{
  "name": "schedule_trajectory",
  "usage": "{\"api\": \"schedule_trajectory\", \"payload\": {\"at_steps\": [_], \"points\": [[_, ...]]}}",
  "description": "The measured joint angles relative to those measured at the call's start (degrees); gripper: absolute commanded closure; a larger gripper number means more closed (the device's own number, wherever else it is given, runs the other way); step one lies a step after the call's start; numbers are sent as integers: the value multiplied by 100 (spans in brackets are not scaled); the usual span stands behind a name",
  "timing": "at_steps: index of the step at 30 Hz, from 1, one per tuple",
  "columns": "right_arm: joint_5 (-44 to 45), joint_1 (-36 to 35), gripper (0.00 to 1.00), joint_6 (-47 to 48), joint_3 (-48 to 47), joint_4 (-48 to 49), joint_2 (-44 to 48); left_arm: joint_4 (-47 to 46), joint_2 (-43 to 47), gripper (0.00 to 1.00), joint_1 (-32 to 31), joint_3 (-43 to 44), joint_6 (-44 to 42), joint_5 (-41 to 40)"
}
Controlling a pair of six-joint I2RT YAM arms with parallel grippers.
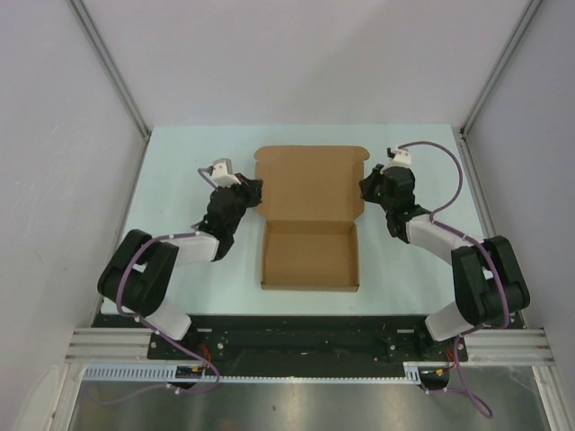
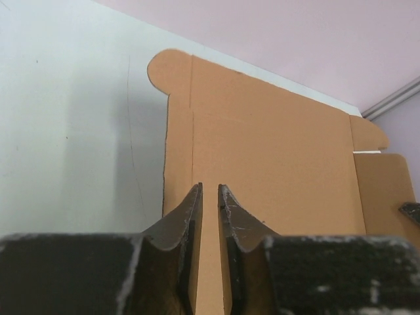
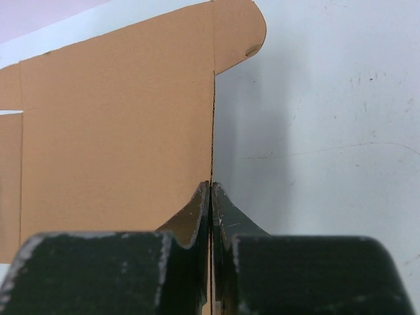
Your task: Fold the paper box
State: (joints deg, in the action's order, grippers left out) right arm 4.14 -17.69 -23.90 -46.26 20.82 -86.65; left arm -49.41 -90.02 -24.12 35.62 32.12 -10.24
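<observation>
The paper box (image 1: 310, 193) lies in the middle of the table, a brown cardboard sheet. Its front part is folded up into a shallow tray (image 1: 309, 256), and its lid panel is raised at a slant behind. My left gripper (image 1: 255, 192) is at the lid's left edge. In the left wrist view the left gripper (image 2: 210, 188) stands open by a narrow gap, and the paper box (image 2: 275, 151) shows through that gap. My right gripper (image 1: 367, 188) is at the lid's right edge. The right wrist view shows this gripper (image 3: 210, 184) shut on the thin raised edge of the paper box (image 3: 118, 111).
The pale table (image 1: 180, 162) has white walls on the left, right and back, with metal corner posts (image 1: 490, 85). A purple cable (image 1: 449, 171) loops over the right arm. The arm bases sit on a black rail (image 1: 305, 332) at the near edge.
</observation>
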Motion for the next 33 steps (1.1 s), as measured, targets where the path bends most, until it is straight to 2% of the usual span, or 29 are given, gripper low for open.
{"api": "schedule_trajectory", "payload": {"at_steps": [3, 4, 7, 12, 16, 20, 29, 32, 33], "points": [[-13, -44, 100, 0, 2, -2, 9, 0, -81, 66, 42, 7, 90, 55], [-13, -57, 100, 0, 4, -2, 22, 7, -103, 56, 59, 9, 109, 70], [-13, -76, 100, 2, 28, -7, 92, 50, -133, 43, 179, 24, 251, 160], [-13, -90, 100, 31, 50, -17, 214, 46, -131, 31, 643, 31, 546, 424], [-13, -101, 100, 61, 52, -20, 227, 249, -57, 32, 1049, 175, 715, 855], [-13, -101, 100, 70, 90, -13, 234, 682, -94, 35, 1349, 750, 767, 1578], [-13, -101, 100, 107, 138, 11, 234, 970, -914, 39, 1478, 1357, 944, 3132], [-15, -98, 100, 109, 140, 15, 234, 1281, -973, 44, 1478, 1357, 925, 3209], [-17, -98, 100, 109, 140, 20, 234, 1338, -973, 50, 1478, 1357, 914, 3211]]}}
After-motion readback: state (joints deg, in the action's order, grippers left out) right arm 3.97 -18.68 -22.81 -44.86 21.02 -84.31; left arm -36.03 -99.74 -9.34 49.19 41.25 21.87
